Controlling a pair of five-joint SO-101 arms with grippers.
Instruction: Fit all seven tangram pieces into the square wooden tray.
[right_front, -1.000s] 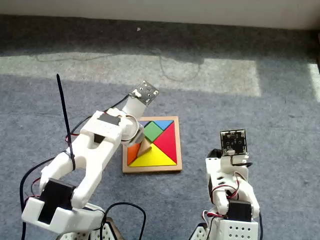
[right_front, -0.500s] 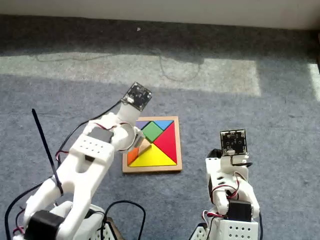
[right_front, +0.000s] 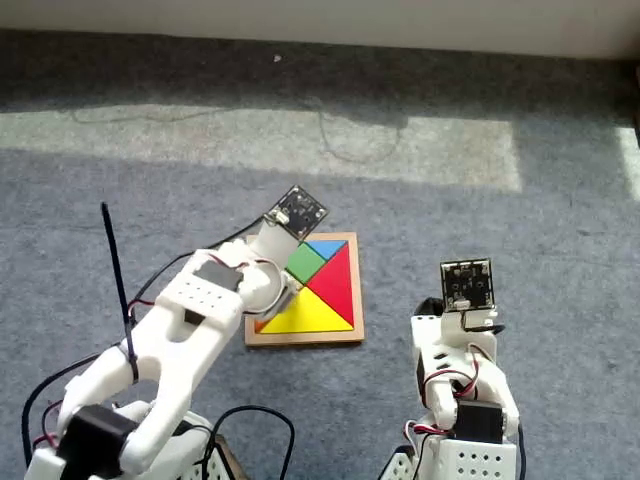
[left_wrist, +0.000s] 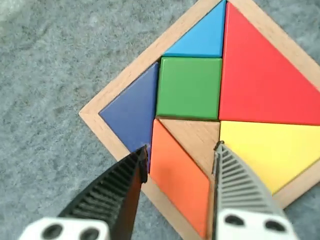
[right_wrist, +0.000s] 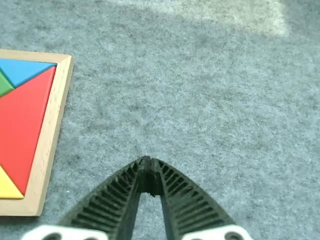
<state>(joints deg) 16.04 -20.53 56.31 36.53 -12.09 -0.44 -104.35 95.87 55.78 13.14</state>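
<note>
The square wooden tray (right_front: 352, 290) lies mid-table on grey carpet, holding coloured pieces. In the left wrist view I see a red triangle (left_wrist: 265, 80), yellow triangle (left_wrist: 270, 150), green square (left_wrist: 189, 87), light blue triangle (left_wrist: 202, 37), dark blue triangle (left_wrist: 132, 110), orange parallelogram (left_wrist: 177, 175) and a plain wooden triangle in the tray. My left gripper (left_wrist: 180, 152) hangs open above the orange piece, holding nothing. My right gripper (right_wrist: 147, 165) is shut over bare carpet, right of the tray (right_wrist: 55, 120).
Grey carpet (right_front: 480, 200) surrounds the tray, with a sunlit band behind it. A thin cable (right_front: 340, 135) lies on the carpet at the back. The left arm's body (right_front: 190, 320) covers the tray's left edge. A black antenna-like rod (right_front: 115, 270) sticks up from that arm.
The left arm has shifted slightly over the tray's left side and now sits with its wrist over the tray's upper left corner. The right arm has stayed put.
</note>
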